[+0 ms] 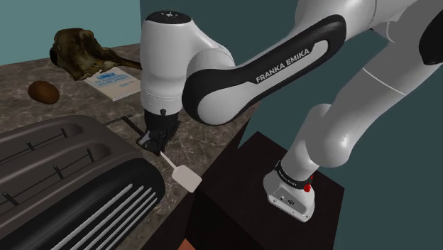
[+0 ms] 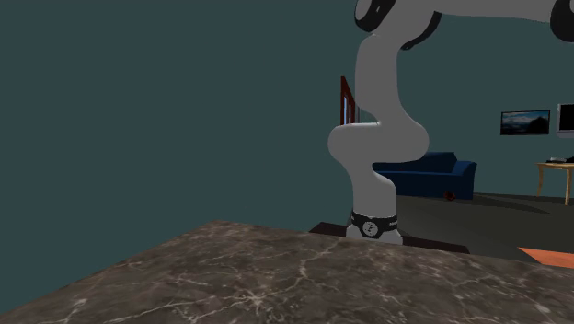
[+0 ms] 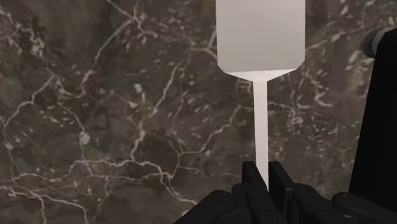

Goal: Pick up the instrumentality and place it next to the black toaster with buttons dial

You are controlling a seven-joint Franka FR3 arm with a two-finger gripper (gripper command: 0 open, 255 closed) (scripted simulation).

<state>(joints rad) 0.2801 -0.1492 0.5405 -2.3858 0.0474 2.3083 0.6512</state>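
Note:
My black gripper (image 1: 155, 139) points down over the dark marble counter (image 1: 206, 145), beside the right end of the big black toaster (image 1: 71, 177). It is shut on the thin handle of a white spatula (image 1: 184, 175), whose flat blade reaches out toward the counter's front edge. In the wrist view the two fingers (image 3: 253, 176) of the gripper (image 3: 266, 181) clasp the spatula's handle, and the spatula's broad blade (image 3: 259, 35) lies ahead of them over the marble. A black body (image 3: 382, 127), likely the toaster, stands close beside the gripper.
At the back of the counter are a brown skull-like object (image 1: 81, 53), a flat white and blue book (image 1: 113, 82) and a small brown oval thing (image 1: 44, 91). The dark stand (image 1: 284, 206) sits just past the counter's edge. A blue sofa (image 2: 428, 175) stands far behind.

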